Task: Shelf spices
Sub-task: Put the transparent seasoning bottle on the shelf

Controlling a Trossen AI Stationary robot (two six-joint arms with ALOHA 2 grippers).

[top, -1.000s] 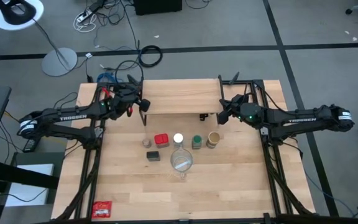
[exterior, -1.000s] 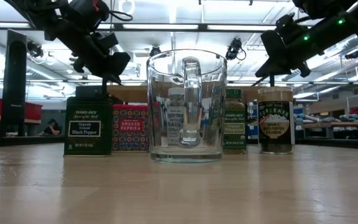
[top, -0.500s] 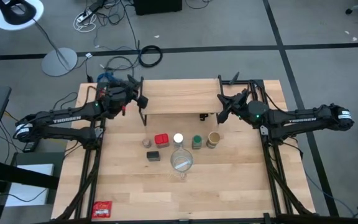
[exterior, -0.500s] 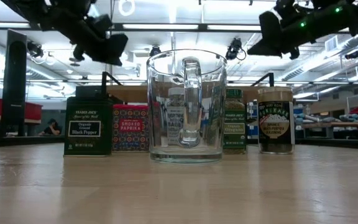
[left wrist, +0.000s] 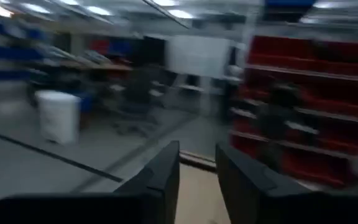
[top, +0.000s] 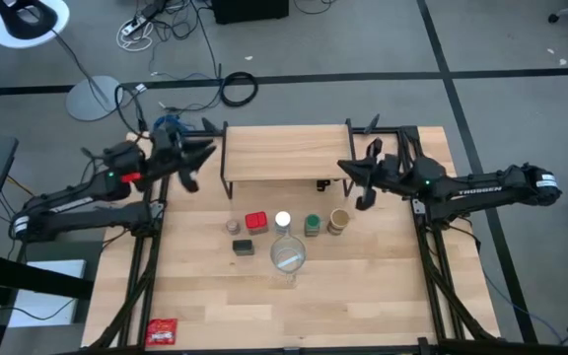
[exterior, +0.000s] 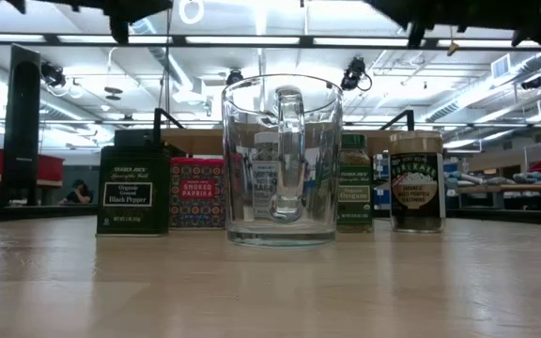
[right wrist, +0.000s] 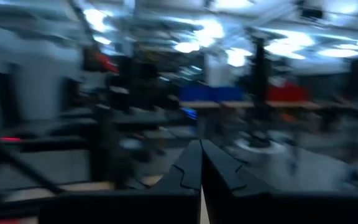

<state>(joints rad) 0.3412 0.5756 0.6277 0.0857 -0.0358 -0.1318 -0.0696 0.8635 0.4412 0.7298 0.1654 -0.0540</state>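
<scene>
Both arms have been pulling away from the shelf (top: 286, 153). Left pincer (top: 187, 166) is hanging spread beyond its left end; right pincer (top: 363, 182), pressed together, beside its right. Spices (top: 284, 225) are sitting mid-tabletop (top: 363, 296).

Left hand (top: 193, 161) hovers beside the low light-wood shelf (top: 284, 153); right hand (top: 363, 182) sits by its opposite end, the small spice containers (top: 284, 225) nearby on the surface (top: 363, 286).

Left pincer (left wrist: 197, 180) slightly parted, right pincer (right wrist: 200, 171) closed, both empty.
</scene>
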